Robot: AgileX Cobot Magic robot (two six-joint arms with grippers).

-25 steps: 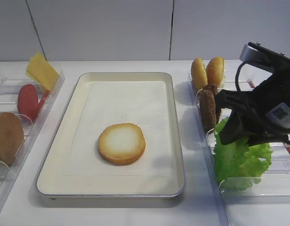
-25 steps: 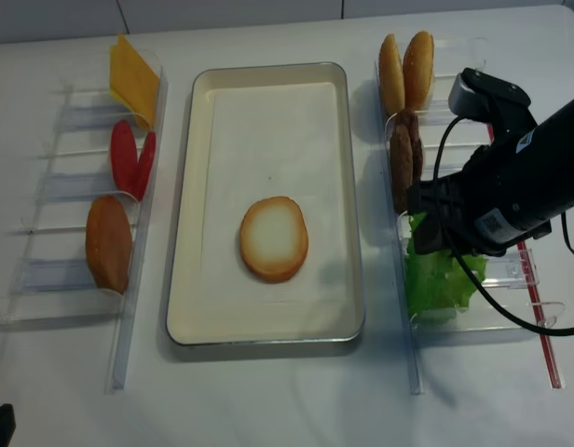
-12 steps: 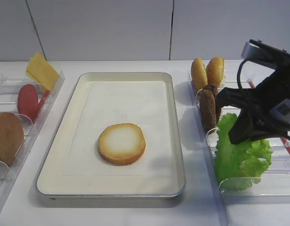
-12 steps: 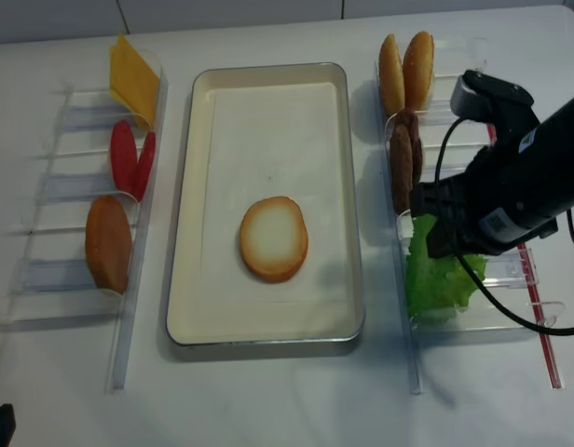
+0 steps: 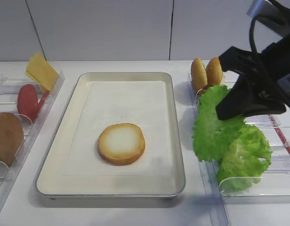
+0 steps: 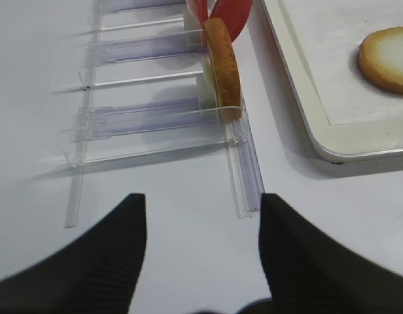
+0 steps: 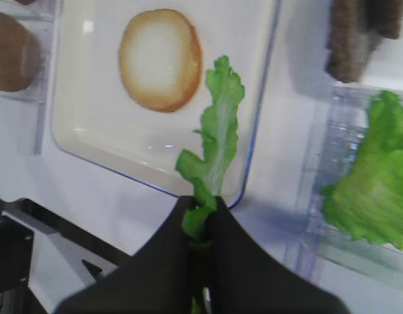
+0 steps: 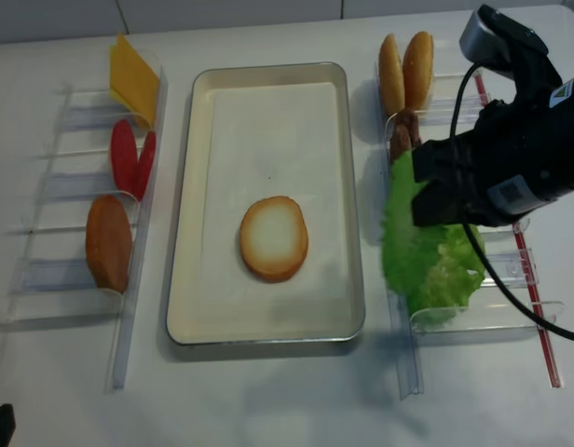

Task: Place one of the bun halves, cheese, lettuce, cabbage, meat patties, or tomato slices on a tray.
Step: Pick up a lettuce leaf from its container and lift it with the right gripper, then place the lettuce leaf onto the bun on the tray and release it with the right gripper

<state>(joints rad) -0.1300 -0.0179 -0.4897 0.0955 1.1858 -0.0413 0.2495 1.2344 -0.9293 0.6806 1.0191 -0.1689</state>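
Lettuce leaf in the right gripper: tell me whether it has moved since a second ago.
Yes. The lettuce leaf, pinched in the right gripper, has lifted out of the clear rack and now hangs closer to the tray.

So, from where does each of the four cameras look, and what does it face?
Exterior high: front, angled down at the tray; right gripper lifts lettuce.
Realsense: overhead; same tray, bun half.
Right wrist: along shut fingers pinching lettuce with that bun half beyond.
Left wrist: left gripper open, by the left rack.
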